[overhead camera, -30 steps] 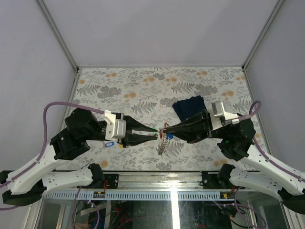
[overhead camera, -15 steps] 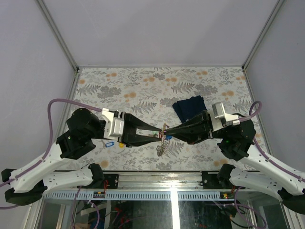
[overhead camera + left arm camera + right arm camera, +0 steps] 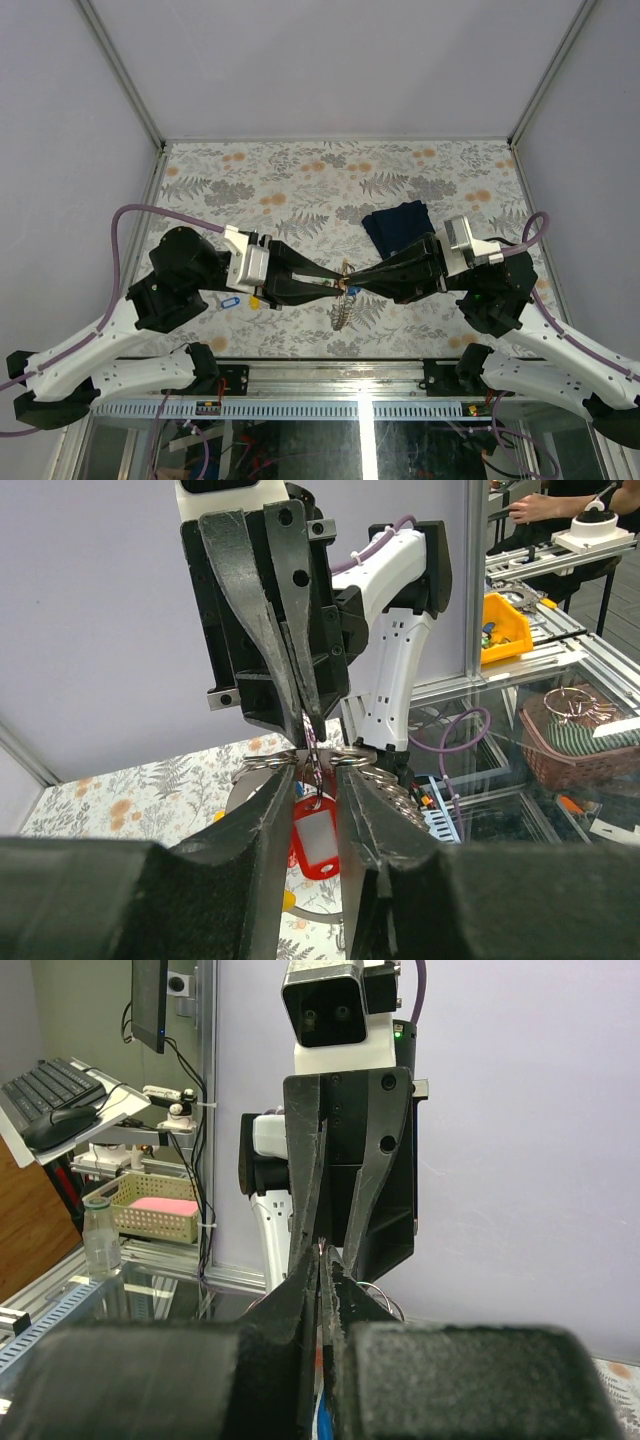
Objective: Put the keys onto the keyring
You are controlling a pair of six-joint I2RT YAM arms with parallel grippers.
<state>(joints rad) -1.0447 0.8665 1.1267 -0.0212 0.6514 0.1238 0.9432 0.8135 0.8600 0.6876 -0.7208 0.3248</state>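
The keyring point(image 3: 343, 306) hangs between my two grippers above the table's near middle; its toothed rim dangles below them. My right gripper point(image 3: 352, 284) is shut on its thin top part, with the fingers pressed together in the right wrist view point(image 3: 322, 1256). My left gripper point(image 3: 333, 286) faces it with its jaws slightly open. In the left wrist view point(image 3: 312, 780) the ring point(image 3: 262, 764) lies across the fingertips and a red tag point(image 3: 318, 840) hangs in the gap. A blue-tagged key point(image 3: 230, 300) and a yellow tag point(image 3: 253, 298) lie under the left arm. A bit of a green tag shows between the left gripper's fingers.
A dark navy folded cloth point(image 3: 395, 222) lies just behind the right gripper. The floral table point(image 3: 300, 180) is walled at the left, right and back. The arm bases and a metal rail point(image 3: 330, 372) line the near edge.
My left gripper has kept its jaws slightly open and moved a little right, up to the keyring. The right gripper has stayed shut on the ring, almost still.
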